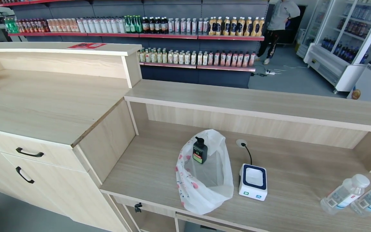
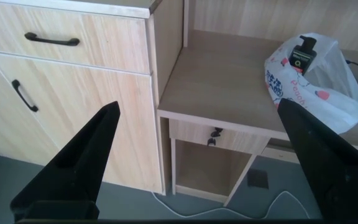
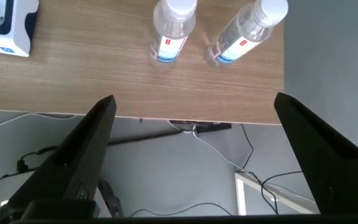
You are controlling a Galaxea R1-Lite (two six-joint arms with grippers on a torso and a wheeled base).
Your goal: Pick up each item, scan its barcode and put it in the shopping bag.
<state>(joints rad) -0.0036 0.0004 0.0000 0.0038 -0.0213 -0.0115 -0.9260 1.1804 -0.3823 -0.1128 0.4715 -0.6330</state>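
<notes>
Done: pump bottle (image 1: 200,150) stands inside bag (image 1: 204,183), at 9 o'clock of scanner (image 1: 253,182) | To do: two water bottles (image 1: 345,193) lie on counter (image 1: 295,170) at scanner's 3 o'clock, likely unscanned | Your left gripper (image 2: 197,104) and right gripper (image 3: 194,98): both spread wide, holding nothing.

The counter (image 1: 159,161) is matt pale wood; the shopping bag (image 1: 204,180) thin translucent plastic; two bottles (image 1: 345,193) clear plastic.

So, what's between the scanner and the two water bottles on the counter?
Nothing: in the head view the counter between the scanner and the water bottles is bare wood. The right wrist view shows the same bare stretch.
</notes>
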